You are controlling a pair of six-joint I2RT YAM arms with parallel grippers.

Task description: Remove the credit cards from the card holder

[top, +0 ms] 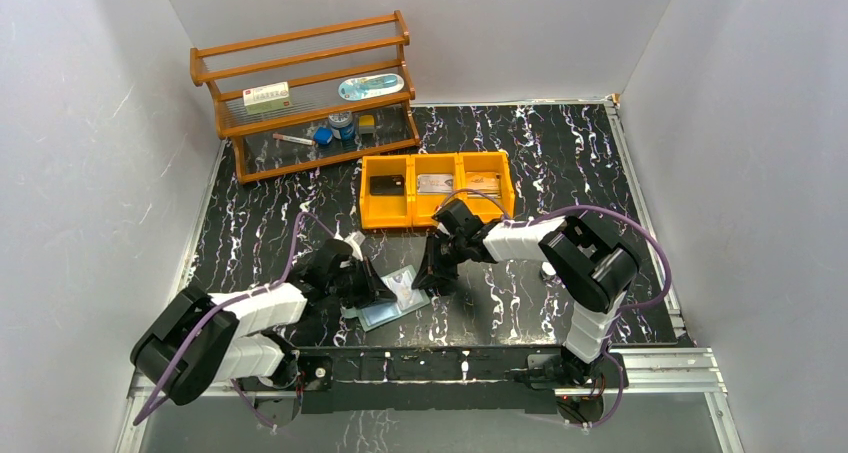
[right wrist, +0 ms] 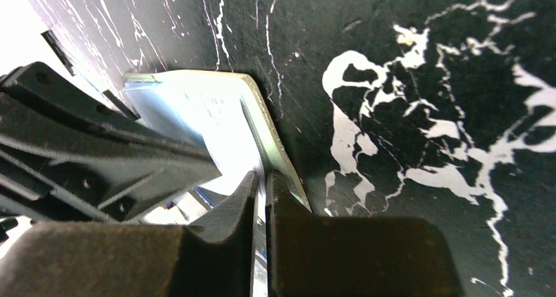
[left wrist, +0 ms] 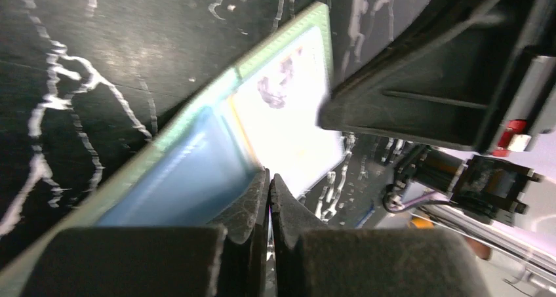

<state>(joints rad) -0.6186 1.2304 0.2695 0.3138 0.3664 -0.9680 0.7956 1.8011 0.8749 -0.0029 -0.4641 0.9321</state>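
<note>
Arms lean inward; left gripper [left wrist: 269, 179] clamps card holder [top: 398, 303], right gripper [right wrist: 261, 179] grip unclear.

I count:
- card holder [top: 398, 301]: one, at 6 o'clock from orange bin [top: 437, 216]
- bluish card [left wrist: 190, 179] inside holder: one that I can make out
- bin: one, three compartments
- cards in bin: two, silvery card [top: 436, 183] and tan card [top: 483, 184]
- dark item [top: 386, 185] in bin: one
- wooden rack [top: 300, 73]: one, at 11 o'clock from bin
</note>
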